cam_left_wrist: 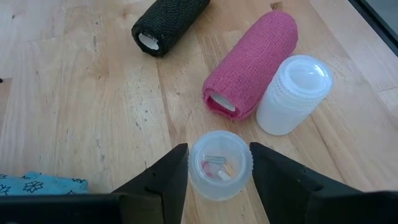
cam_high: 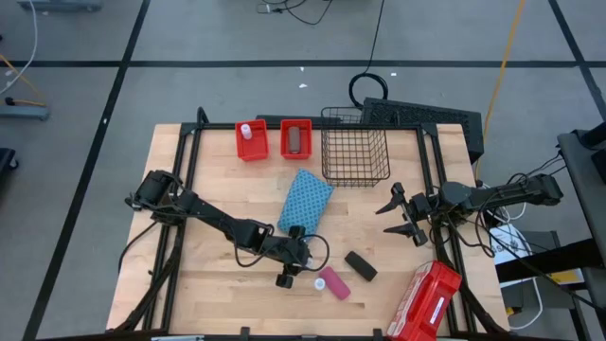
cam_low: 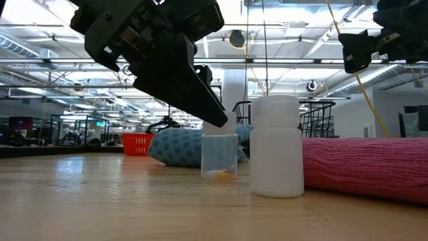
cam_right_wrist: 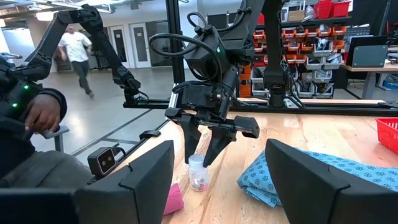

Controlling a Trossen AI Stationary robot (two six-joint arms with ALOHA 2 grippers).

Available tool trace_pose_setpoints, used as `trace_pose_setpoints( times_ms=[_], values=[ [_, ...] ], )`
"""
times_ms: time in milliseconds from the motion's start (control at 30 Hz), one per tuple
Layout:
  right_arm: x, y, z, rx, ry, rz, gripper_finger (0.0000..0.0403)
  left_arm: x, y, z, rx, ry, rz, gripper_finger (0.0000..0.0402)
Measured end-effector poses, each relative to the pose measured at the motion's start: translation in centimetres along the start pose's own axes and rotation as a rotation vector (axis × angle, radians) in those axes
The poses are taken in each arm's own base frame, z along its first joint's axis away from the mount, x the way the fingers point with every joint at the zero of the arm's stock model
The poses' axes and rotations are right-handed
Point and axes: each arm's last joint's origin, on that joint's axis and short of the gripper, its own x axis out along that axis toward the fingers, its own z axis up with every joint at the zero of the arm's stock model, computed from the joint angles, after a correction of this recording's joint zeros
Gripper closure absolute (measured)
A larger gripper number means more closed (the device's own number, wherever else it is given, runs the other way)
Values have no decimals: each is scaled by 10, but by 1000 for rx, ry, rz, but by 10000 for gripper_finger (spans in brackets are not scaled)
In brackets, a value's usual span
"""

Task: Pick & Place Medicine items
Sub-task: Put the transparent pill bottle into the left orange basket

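Note:
A small clear vial (cam_left_wrist: 221,165) with pills inside stands on the wood table, near a white bottle (cam_left_wrist: 292,93), a pink roll (cam_left_wrist: 255,62) and a black roll (cam_left_wrist: 168,22). My left gripper (cam_left_wrist: 219,163) is open and points down over the vial (cam_right_wrist: 198,174), one finger on each side of its top. In the high view this gripper (cam_high: 289,270) is near the table's near edge, beside the pink roll (cam_high: 334,283) and black roll (cam_high: 360,265). My right gripper (cam_high: 402,216) hangs open over the table's right side, touching nothing. My left gripper straddles the vial's top (cam_left_wrist: 221,140) from above, fingers (cam_left_wrist: 177,171) close on both sides of it. Whether they touch it, I cannot tell. The vial stands upright on the table (cam_low: 218,157).
A blue patterned cloth (cam_high: 305,201) lies at mid-table. Two red bins (cam_high: 251,142) (cam_high: 295,139) and a wire basket (cam_high: 355,147) stand along the far edge. A red case (cam_high: 426,303) sits at the near right corner. A person's hand (cam_right_wrist: 37,115) shows beyond the table.

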Motion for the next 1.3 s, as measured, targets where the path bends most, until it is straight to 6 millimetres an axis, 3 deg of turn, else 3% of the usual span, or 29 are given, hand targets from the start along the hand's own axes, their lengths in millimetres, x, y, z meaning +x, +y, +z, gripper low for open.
trace_pose_setpoints(
  times_ms=[667, 1100, 1300],
  values=[
    [0, 0, 0, 0, 0, 0, 161, 0, 0, 0, 7, 1, 11, 223],
    [0, 0, 0, 0, 0, 0, 161, 0, 1, 0, -4, -4, 45, 261],
    [0, 0, 0, 0, 1, 0, 160, -15, 1, 14, -33, -72, 41, 258]
  ],
)
